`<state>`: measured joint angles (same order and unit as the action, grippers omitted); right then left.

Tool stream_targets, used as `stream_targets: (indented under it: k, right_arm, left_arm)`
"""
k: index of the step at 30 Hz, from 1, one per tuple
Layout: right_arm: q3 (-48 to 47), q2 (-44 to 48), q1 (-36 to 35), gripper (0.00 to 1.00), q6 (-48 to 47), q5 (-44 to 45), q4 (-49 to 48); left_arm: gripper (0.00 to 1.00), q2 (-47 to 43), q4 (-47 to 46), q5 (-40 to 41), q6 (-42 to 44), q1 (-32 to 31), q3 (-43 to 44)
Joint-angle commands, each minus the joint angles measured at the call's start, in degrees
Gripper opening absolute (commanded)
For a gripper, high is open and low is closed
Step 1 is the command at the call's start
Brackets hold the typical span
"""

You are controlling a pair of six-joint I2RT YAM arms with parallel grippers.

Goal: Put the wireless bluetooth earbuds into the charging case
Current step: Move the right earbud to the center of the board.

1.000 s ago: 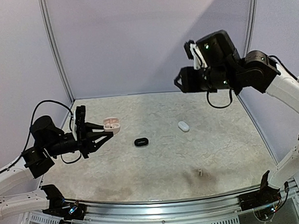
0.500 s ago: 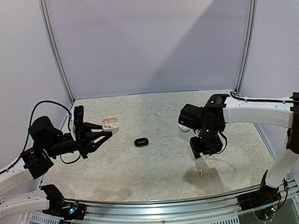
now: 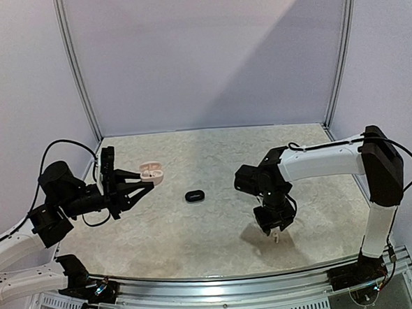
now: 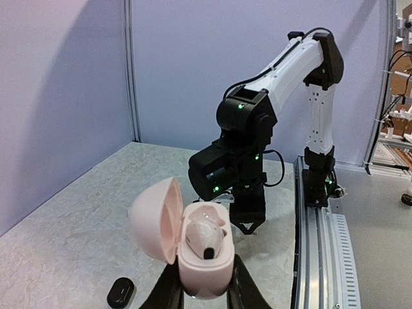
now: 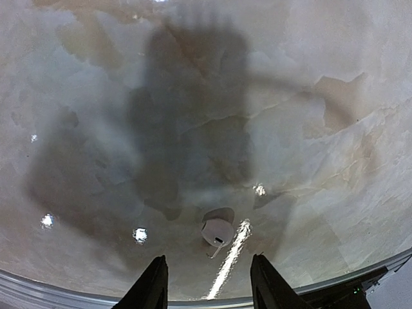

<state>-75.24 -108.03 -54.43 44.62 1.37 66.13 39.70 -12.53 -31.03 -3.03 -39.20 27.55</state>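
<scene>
My left gripper point(image 3: 146, 180) is shut on an open pink charging case point(image 3: 152, 173), held above the table at the left. In the left wrist view the case point(image 4: 203, 257) sits between my fingers with its lid swung left and one pink earbud point(image 4: 206, 233) seated inside. My right gripper point(image 3: 274, 229) points straight down over a small white earbud point(image 3: 275, 237) on the table near the front. In the right wrist view the white earbud point(image 5: 217, 232) lies between and just ahead of my open fingers point(image 5: 152, 287), untouched.
A small closed black case point(image 3: 194, 195) lies on the table between the arms; it also shows in the left wrist view point(image 4: 120, 292). The table's front rail point(image 3: 221, 280) runs close in front of the white earbud.
My right arm swung down from high at the back right, across the table, and now hovers low over the white earbud, covering the white case at the right. The left arm has stayed still.
</scene>
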Motion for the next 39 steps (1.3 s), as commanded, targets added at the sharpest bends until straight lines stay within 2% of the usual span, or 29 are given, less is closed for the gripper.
stream_targets:
  k: [1, 14, 39]
  right_arm:
    - [1.8, -1.3, -0.3, 0.44, -0.9, -0.5, -1.4]
    - [4.4, -3.7, 0.2, 0.35, -2.3, -0.4, -5.4]
    - [5.6, -2.2, 2.0, 0.33, -1.9, -0.4, -11.5]
  left_arm:
    - [0.0, -0.4, -0.1, -0.1, 0.6, 0.7, -1.0]
    - [0.0, -0.1, 0.0, -0.3, 1.1, 0.7, -0.7]
    - [0.0, -0.2, 0.5, -0.4, 2.0, 0.7, -0.7]
